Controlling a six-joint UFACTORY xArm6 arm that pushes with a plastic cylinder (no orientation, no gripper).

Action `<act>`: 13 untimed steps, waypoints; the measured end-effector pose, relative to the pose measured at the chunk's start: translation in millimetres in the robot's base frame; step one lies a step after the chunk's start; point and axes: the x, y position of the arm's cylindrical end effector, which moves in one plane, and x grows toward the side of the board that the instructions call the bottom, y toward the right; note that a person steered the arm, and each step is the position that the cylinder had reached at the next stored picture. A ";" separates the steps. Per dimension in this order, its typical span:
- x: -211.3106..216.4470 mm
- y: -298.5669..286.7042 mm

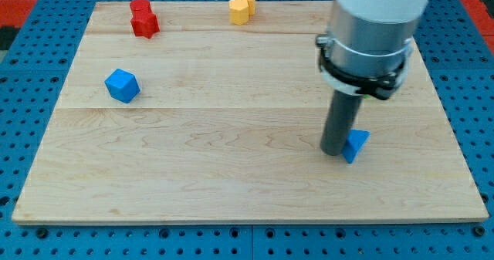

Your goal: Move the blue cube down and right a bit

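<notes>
Board (pixel 231 175): pale wooden top lying on a blue perforated base.

Blue cube (pixel 122 85): sitting near the board's left edge, in its upper half, with bare wood all round it. Nothing is touching it.

My tip (pixel 334 151): resting on the board toward the lower right, well apart from the cube. The rod is a plain straight end with nothing to open or close and is holding nothing. It is standing against a small blue wedge-shaped block (pixel 356 145), which is lying just on its right side; contact looks likely but I cannot confirm it.

Key relation: the cube is lying up and far to the left of the tip. To push it down and right, the tip is going to need to reach the cube's upper-left side, so a route around it is called for, not a straight run.

Other blocks: red block (pixel 143 18) and yellow block (pixel 242 5) are sitting along the board's top edge, clear of that route.
</notes>
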 end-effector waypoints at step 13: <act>-78.1 -289.7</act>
